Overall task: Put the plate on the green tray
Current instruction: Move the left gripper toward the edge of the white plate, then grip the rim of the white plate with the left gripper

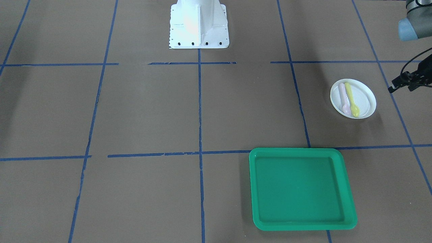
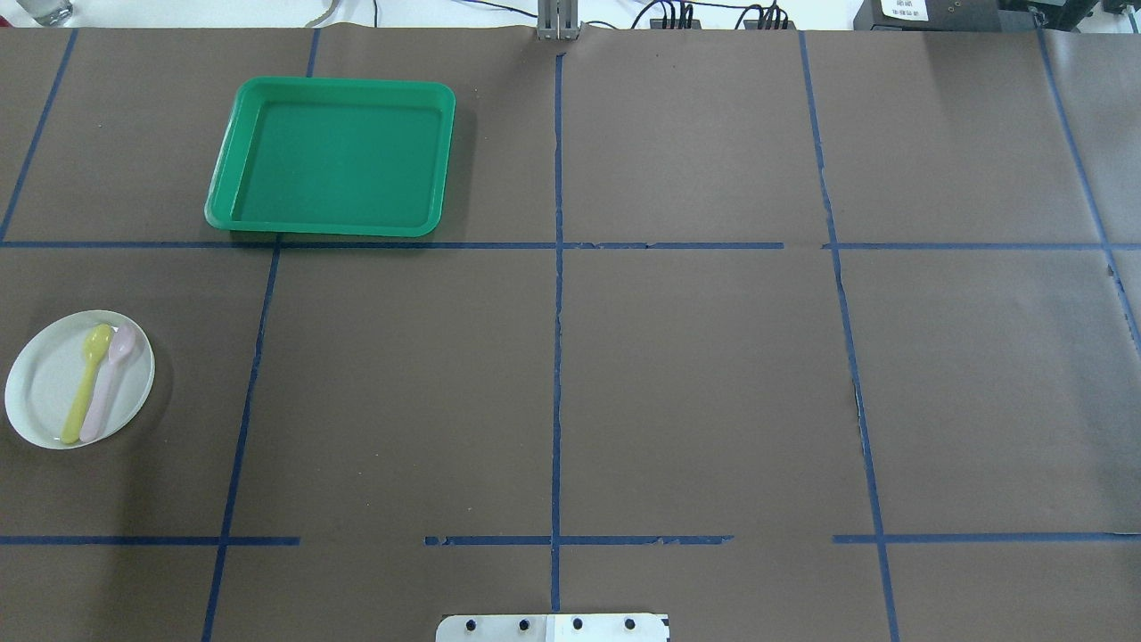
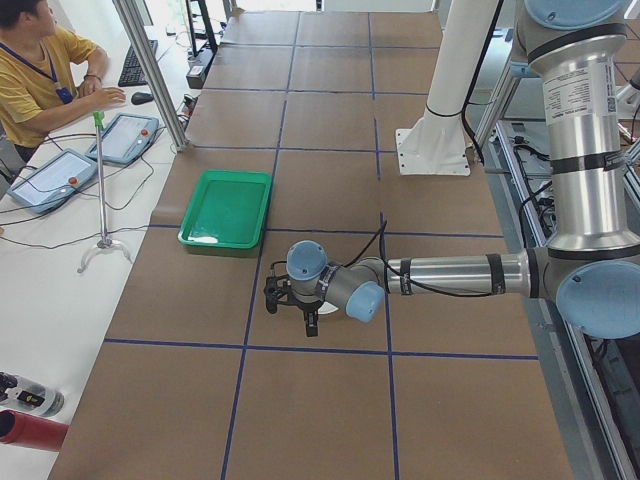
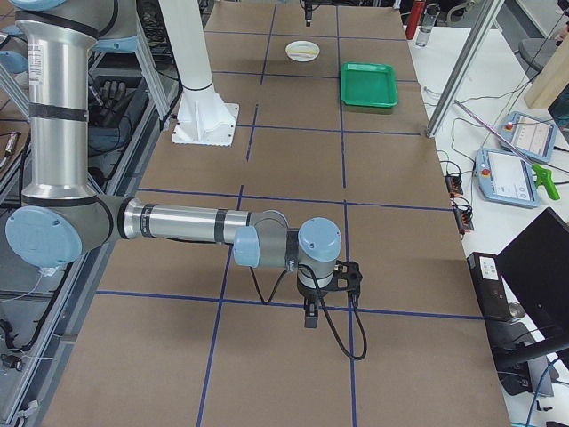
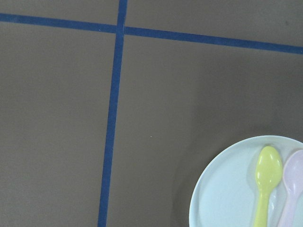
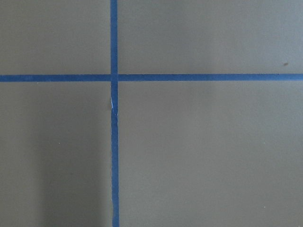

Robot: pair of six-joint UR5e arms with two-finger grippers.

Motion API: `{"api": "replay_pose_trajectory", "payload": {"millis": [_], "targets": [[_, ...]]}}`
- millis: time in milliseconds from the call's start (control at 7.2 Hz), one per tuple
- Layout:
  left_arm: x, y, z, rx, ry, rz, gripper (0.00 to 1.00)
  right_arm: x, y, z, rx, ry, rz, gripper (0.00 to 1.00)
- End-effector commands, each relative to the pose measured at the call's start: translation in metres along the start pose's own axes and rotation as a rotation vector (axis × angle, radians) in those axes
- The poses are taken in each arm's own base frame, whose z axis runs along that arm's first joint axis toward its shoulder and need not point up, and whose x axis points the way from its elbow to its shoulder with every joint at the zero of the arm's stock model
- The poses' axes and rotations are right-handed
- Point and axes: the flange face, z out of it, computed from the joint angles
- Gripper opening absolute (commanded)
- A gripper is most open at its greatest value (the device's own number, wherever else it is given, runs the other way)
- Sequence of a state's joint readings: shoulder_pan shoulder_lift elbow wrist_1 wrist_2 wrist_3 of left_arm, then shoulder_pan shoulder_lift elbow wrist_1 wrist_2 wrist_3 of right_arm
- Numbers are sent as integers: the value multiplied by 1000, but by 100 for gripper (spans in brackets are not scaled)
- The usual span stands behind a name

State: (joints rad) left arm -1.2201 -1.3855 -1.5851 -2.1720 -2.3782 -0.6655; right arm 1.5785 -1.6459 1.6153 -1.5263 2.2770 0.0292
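The small white plate [image 1: 362,98] lies on the brown table and carries a pink and a yellow spoon. It also shows in the overhead view [image 2: 45,383], the right side view [image 4: 302,51] and the left wrist view [image 5: 227,194]. The green tray [image 1: 302,189] lies empty, apart from the plate, and shows overhead [image 2: 334,156]. My left gripper [image 3: 311,325] points down, low over the table beside the plate. Only dark hardware of it [image 1: 408,79] shows at the front view's edge, but it is open. My right gripper [image 4: 308,316] hangs over bare table far from both, open.
The white robot pedestal [image 1: 199,23] stands at the table's middle edge. Blue tape lines cross the brown table. An operator [image 3: 40,70] sits at a white side table with pendants [image 3: 125,138] and a metal stand [image 3: 100,190] beyond the tray.
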Motion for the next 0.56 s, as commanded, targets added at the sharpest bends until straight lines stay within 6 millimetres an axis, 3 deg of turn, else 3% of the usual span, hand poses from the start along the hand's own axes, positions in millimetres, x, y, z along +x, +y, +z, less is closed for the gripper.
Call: {"api": "replay_pose_trajectory", "payload": {"millis": [0,417], "targets": [[12,11,28,-9,45,-25,93,0,0,0,0,-1,0,100],[23,15,50,-41,43,-1,82,0,0,0,0,-1,0,100]]}}
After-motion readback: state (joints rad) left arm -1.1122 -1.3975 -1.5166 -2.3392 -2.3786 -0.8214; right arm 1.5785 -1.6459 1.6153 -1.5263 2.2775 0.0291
